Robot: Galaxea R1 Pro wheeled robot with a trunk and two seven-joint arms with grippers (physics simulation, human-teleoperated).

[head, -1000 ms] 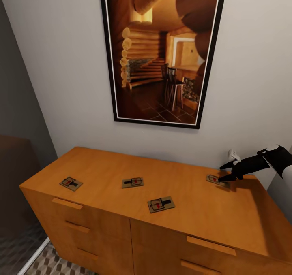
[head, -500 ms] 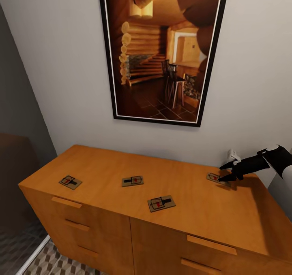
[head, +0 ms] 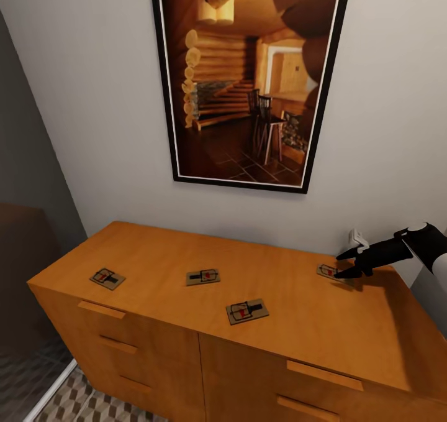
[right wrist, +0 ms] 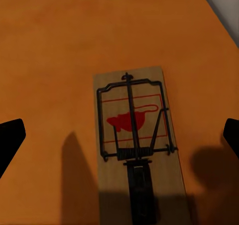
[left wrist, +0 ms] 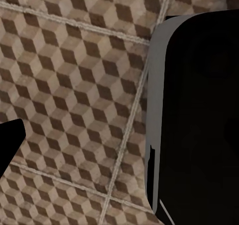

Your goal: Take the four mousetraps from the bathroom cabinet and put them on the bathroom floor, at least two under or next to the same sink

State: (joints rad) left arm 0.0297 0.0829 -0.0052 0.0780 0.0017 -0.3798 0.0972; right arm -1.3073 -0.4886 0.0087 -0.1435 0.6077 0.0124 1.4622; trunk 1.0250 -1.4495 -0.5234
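Four mousetraps lie flat on the cabinet (head: 298,322) top, well apart: far-left trap (head: 107,278), middle trap (head: 203,277), near trap (head: 247,312), and right trap (head: 329,271). Right gripper (head: 349,265) hovers just over the right trap, fingers (head: 347,255) spread wide, holding nothing. Left gripper's finger state cannot be told; its camera faces the cube-patterned floor (left wrist: 74,85).

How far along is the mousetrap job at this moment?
Nothing is finished: all four mousetraps lie on the cabinet, at and. In hand: the right tool is open over the rightmost trap, not closed on it. Left: grasp each and set all four on the bathroom floor, two by the sink.
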